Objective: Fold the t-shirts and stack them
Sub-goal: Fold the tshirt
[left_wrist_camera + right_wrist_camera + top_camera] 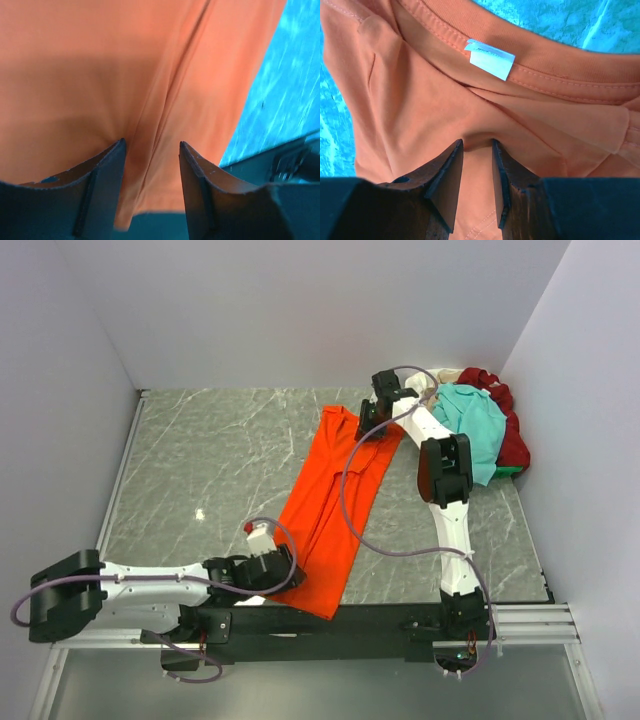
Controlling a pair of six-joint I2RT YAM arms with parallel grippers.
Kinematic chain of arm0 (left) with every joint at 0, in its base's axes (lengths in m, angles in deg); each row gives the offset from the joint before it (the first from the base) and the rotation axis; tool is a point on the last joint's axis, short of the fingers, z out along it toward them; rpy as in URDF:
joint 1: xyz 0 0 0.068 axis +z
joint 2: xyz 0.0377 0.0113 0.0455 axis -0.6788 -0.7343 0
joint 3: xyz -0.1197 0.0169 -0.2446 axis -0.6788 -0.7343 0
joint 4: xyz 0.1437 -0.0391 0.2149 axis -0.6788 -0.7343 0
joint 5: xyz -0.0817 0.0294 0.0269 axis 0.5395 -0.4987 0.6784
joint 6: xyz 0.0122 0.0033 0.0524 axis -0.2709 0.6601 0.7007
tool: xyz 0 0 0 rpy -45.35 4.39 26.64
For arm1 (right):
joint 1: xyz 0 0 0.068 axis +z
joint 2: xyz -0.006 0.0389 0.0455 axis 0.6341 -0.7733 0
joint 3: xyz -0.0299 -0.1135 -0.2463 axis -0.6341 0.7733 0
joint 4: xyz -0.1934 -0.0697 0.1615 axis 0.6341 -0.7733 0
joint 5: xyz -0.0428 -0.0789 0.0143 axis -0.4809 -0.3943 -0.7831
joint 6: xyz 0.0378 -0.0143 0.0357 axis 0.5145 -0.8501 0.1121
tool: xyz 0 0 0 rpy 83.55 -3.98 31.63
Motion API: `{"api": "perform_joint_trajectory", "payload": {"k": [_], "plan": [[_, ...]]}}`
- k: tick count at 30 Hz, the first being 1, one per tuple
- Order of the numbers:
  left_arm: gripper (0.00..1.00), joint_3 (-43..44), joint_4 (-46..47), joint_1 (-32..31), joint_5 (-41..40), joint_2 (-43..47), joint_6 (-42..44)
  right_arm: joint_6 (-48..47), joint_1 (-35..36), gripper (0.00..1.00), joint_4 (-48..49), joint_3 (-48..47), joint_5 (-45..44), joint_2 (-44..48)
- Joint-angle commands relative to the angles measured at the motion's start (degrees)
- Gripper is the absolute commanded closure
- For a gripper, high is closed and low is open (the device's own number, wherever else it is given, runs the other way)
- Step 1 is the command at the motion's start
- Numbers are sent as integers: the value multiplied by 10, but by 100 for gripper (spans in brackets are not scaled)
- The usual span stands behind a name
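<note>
Seen from above, the orange t-shirt (320, 505) is a long strip from 7 to 1 o'clock. Only the right wrist view shows its white neck label (489, 59), the right gripper (477, 144) part open over puckered cloth near it; the left gripper (151, 146), half apart, straddles a soft fold.

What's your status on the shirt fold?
Left gripper part open on the orange shirt at its near end, right gripper part open at its neck end. Shirt stretched long across the table, not yet folded. Other shirts piled far right, nothing in the way.
</note>
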Motion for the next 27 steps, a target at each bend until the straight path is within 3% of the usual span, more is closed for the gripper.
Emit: {"api": "perform_joint_trajectory", "payload": {"k": [1,9,17,22,27], "plan": [[46,48,-47,-54,-38,-23,-52,-29,-9,63,-3,-10,-7,1],[46,122,-187,-99,-89,-65,-90,-33,-9,63,36,56,4,101],[47,183,-304,-135,-126,-126,-140,5,-6,63,141,283,25,292],[48,172,-249,-141,-119,-128,-116,45,5,63,204,442,35,405],[48,165,-204,-143,-97,-134,-94,51,16,63,228,491,38,399]]}}
